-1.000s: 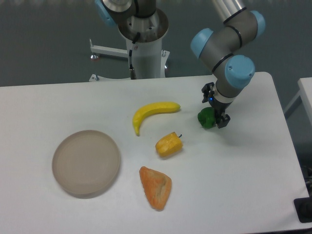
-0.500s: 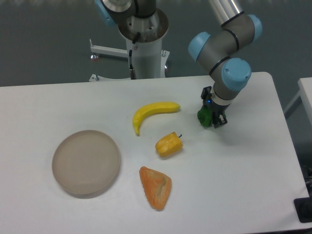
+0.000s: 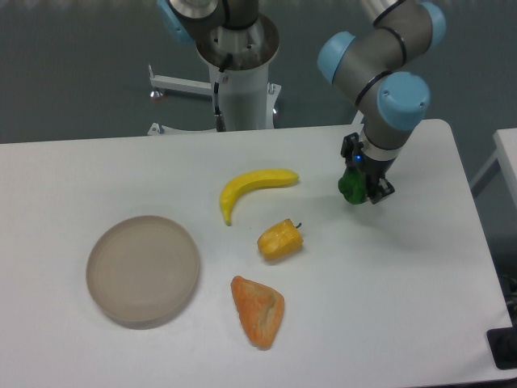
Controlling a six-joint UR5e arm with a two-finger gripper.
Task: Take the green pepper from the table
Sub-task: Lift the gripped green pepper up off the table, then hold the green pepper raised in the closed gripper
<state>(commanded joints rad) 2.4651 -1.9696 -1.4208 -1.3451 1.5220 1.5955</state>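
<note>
The green pepper (image 3: pixel 352 187) is small, dark green and glossy. It sits between the fingers of my gripper (image 3: pixel 360 187) at the right of the white table (image 3: pixel 404 283). The gripper points down and is shut on the pepper, which is partly hidden by the black fingers. The pepper looks held slightly above the tabletop, to the right of the banana.
A yellow banana (image 3: pixel 254 187) lies at the table's middle. A yellow pepper (image 3: pixel 280 240) is below it. An orange bread-like piece (image 3: pixel 258 310) lies toward the front. A round beige-grey plate (image 3: pixel 143 269) stands at the left. The arm's base (image 3: pixel 239 77) is at the back.
The gripper has closed on the green pepper and moved it slightly up and to the right.
</note>
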